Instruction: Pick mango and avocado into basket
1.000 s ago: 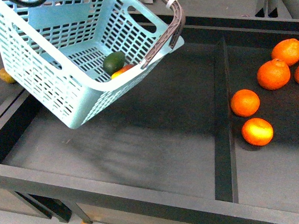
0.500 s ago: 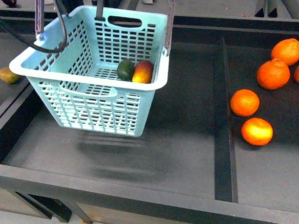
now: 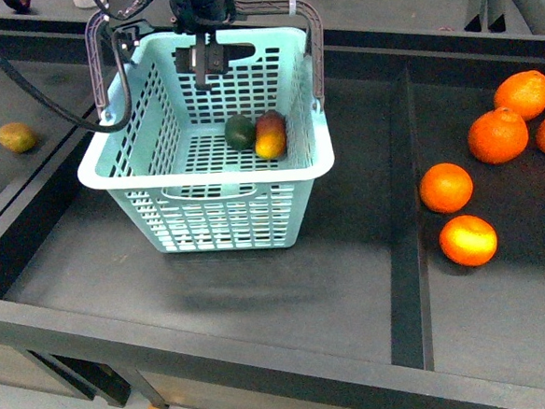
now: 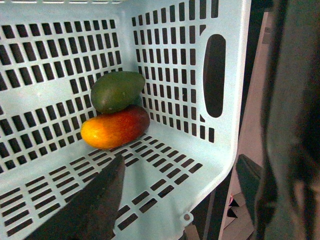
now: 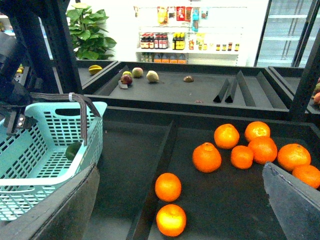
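Note:
The mint-teal basket (image 3: 289, 171) stands level on the dark shelf floor, its brown-grey handles raised. My left gripper (image 3: 204, 55) is open at the top of the basket's far wall. The red and yellow-orange mango (image 3: 269, 134) and the dark green avocado (image 3: 239, 132) lie side by side on the basket floor. In the left wrist view the mango (image 4: 116, 127) and avocado (image 4: 116, 90) rest against the slotted wall (image 4: 170, 60). My right gripper (image 5: 180, 200) is open and empty, above the oranges; it does not show in the front view.
Several oranges (image 3: 446, 188) lie in the right compartment, past a raised divider (image 3: 402, 214). A yellowish fruit (image 3: 15, 137) lies on the left shelf. A back shelf holds small fruits (image 5: 137, 73). The front rail (image 3: 264, 355) runs along the near edge.
The basket has swung from steeply tilted at the upper left to level and moved right and lower. The mango and avocado lie toward the right side of its floor.

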`<action>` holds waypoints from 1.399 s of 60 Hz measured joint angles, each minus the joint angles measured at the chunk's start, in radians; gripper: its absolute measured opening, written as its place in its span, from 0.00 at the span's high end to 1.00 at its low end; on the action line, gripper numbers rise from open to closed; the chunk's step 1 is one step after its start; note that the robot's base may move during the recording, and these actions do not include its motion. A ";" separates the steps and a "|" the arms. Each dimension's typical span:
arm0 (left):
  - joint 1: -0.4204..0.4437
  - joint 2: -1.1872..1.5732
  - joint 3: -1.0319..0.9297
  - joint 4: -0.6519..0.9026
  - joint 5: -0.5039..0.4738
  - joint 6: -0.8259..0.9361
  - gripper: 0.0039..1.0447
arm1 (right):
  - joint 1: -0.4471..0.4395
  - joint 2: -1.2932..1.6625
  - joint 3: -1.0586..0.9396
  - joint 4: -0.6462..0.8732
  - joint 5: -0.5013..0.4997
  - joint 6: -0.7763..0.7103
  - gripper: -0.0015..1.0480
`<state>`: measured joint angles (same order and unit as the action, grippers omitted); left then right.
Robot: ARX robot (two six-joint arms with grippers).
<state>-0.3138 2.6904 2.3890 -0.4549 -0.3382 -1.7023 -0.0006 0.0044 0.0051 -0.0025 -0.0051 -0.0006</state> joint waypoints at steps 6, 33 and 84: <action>0.000 -0.138 -0.176 0.037 -0.007 0.068 0.13 | 0.000 0.000 0.000 0.000 0.000 0.000 0.07; 0.004 -0.923 -1.059 0.196 -0.134 0.448 0.07 | 0.000 0.000 0.000 0.000 0.000 0.000 0.07; 0.283 -1.951 -2.121 0.914 0.330 1.678 0.98 | 0.000 0.000 0.000 0.000 0.000 0.000 0.07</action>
<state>-0.0307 0.7395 0.2684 0.4591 -0.0078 -0.0242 -0.0006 0.0044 0.0051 -0.0025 -0.0051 -0.0006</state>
